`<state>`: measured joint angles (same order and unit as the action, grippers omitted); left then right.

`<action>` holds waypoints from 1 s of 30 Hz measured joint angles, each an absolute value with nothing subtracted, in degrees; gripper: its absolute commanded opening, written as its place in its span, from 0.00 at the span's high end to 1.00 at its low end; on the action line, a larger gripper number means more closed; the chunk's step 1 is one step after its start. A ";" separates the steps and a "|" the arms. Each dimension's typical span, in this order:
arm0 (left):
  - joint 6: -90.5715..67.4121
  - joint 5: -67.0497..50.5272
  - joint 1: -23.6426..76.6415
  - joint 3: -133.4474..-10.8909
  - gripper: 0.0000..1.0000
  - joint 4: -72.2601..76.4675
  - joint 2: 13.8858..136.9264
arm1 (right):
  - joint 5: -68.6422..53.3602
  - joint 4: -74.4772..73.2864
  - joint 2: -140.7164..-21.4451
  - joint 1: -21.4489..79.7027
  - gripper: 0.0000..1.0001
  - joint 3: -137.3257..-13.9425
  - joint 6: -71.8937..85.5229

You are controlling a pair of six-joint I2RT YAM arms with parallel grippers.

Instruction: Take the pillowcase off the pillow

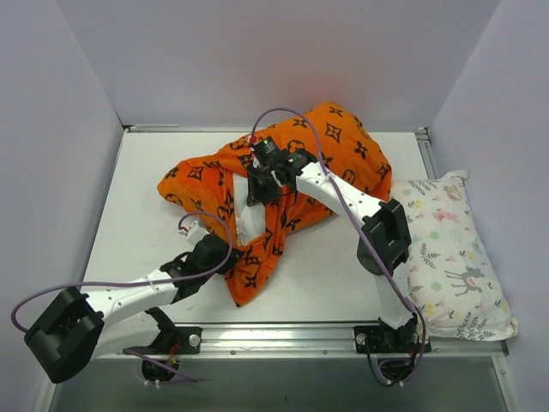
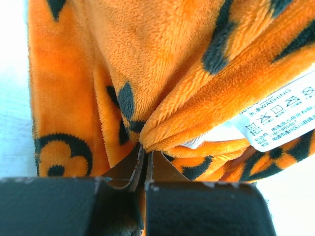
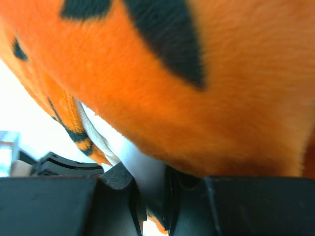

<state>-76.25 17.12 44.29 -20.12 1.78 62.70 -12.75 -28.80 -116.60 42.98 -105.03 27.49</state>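
Note:
The orange pillowcase (image 1: pixel 343 146) with black motifs lies bunched across the middle of the table, still around the pillow. Only a white strip of the pillow (image 1: pixel 250 219) shows through the case's open side. My left gripper (image 1: pixel 225 256) is shut on the case's near hem; in the left wrist view its jaws (image 2: pixel 144 150) pinch a fold of orange plush (image 2: pixel 162 73) beside a white care label (image 2: pixel 280 115). My right gripper (image 1: pixel 257 184) reaches over the case into the opening. In the right wrist view its jaws (image 3: pixel 152 191) are closed on white pillow fabric (image 3: pixel 147 164) under the orange cover (image 3: pixel 197 98).
A second white pillow (image 1: pixel 450 257) printed with pastel animals lies along the table's right edge, next to the right arm's elbow. Grey walls close the table on three sides. A metal rail (image 1: pixel 283 333) runs along the near edge. Purple cables loop off both arms.

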 measured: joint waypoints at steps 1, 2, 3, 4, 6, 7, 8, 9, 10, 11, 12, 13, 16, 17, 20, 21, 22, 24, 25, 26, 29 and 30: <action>-76.36 17.23 44.31 -20.10 1.00 2.24 62.94 | -13.08 -30.09 -116.95 42.52 1.00 -106.48 28.32; -76.51 17.37 44.34 -20.05 1.00 2.72 63.11 | -13.37 -31.05 -117.16 42.11 1.00 -107.57 28.99; -76.73 17.47 44.34 -19.94 1.00 3.33 63.22 | -13.54 -31.86 -117.27 41.78 1.00 -108.49 29.65; -76.95 17.56 44.38 -19.77 1.00 3.92 63.31 | -13.69 -32.77 -117.40 41.41 1.00 -109.65 30.33; -77.34 17.78 44.51 -19.33 1.00 4.86 63.53 | -13.89 -33.69 -117.45 40.86 1.00 -111.26 31.20; -77.43 17.85 44.58 -19.14 1.00 5.10 63.79 | -13.98 -34.00 -117.45 40.58 1.00 -112.09 31.59; -77.56 18.00 44.60 -18.94 1.00 5.26 64.14 | -14.06 -34.13 -117.45 40.32 1.00 -112.86 31.94; -77.67 18.17 44.60 -18.68 1.00 5.54 64.55 | -14.15 -34.13 -117.45 40.05 1.00 -113.51 32.16; -77.80 18.37 44.60 -18.37 1.00 5.74 65.06 | -14.17 -33.89 -117.38 39.77 1.00 -113.86 32.23; -77.82 18.46 44.60 -18.13 1.00 5.80 65.49 | -14.15 -33.69 -117.16 39.53 1.00 -113.91 32.36; -77.82 18.50 44.62 -17.91 1.00 5.87 65.78 | -14.15 -33.65 -116.86 39.29 1.00 -113.91 32.38; -77.76 18.52 44.66 -17.82 1.00 5.85 66.11 | -14.17 -33.56 -116.53 39.05 1.00 -113.80 32.29; -76.55 18.55 44.99 -18.81 1.00 4.49 65.80 | -13.45 -31.75 -113.38 38.83 0.98 -110.17 31.20; -75.81 18.55 45.12 -19.66 1.00 3.25 65.54 | -12.69 -30.44 -111.55 39.24 0.89 -107.57 30.37; -73.56 18.46 45.63 -22.28 1.00 -1.54 64.93 | -8.16 -25.65 -104.25 41.93 0.59 -97.62 27.51; -72.97 18.44 45.71 -22.72 1.00 -2.72 64.82 | -6.04 -23.00 -100.75 43.42 0.51 -93.03 26.22; -72.62 18.41 45.71 -22.96 1.00 -3.57 64.71 | -4.60 -21.61 -98.00 45.01 0.49 -89.73 25.21; -72.18 18.39 45.71 -23.03 1.00 -4.34 64.49 | -2.20 -19.05 -93.49 48.47 0.48 -84.60 23.55; -72.03 18.37 45.71 -23.03 1.00 -4.51 64.36 | -1.32 -18.06 -91.92 49.98 0.48 -83.00 22.92; -71.88 18.31 45.71 -23.03 1.00 -4.62 64.23 | -0.91 -16.95 -90.89 51.59 0.49 -81.87 22.44; -71.72 18.11 45.71 -23.03 1.00 -4.93 63.81 | -0.58 -13.45 -90.00 54.13 0.54 -80.09 21.45; -71.70 18.06 45.71 -23.03 1.00 -5.02 63.59 | -0.58 -12.45 -90.24 54.33 0.57 -79.66 21.02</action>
<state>-71.70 18.06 45.71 -23.03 -5.02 63.59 -0.58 -12.45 -90.24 54.33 -79.66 21.02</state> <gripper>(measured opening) 0.021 0.466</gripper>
